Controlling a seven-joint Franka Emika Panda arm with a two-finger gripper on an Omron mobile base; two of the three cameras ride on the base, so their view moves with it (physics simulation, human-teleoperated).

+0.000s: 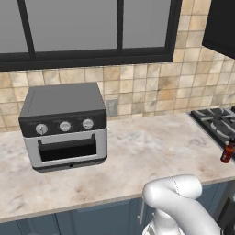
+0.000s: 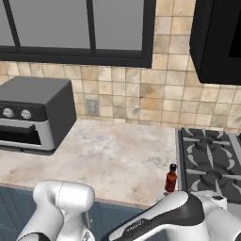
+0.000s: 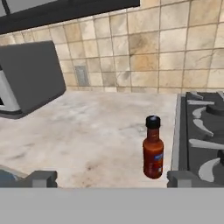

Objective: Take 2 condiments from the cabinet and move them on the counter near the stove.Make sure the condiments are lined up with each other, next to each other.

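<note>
Gripper (image 3: pixel 108 178) jaws spread wide and holding nothing, while the red hot-sauce bottle (image 3: pixel 153 148) stands upright on the beige counter (image 3: pixel 92 135) just beside the stove (image 3: pixel 203 131).

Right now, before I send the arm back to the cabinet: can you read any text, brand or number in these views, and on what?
Hot-sauce bottle: a dark label with a small blue patch, too blurred to read.
Toaster oven: three knobs with no legible markings or numbers.
Robot arm: faint lettering on the dark forearm cover, too small to read.
Stove, counter and wall outlet: no text visible.
</note>
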